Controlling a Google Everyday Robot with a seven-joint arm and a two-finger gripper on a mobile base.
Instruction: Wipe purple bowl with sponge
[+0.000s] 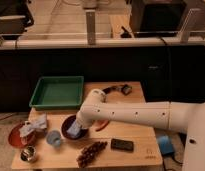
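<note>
The purple bowl is dark and round and sits on the wooden table, left of centre. My gripper reaches down into the bowl from the right, at the end of the white arm. It is shut on a pale blue sponge that rests against the inside of the bowl. The arm's wrist hides the right part of the bowl.
A green tray stands behind the bowl. To the left are a red plate with a crumpled cloth, a blue cup and a metal can. Grapes and a dark flat object lie in front. Small dark items lie at the back.
</note>
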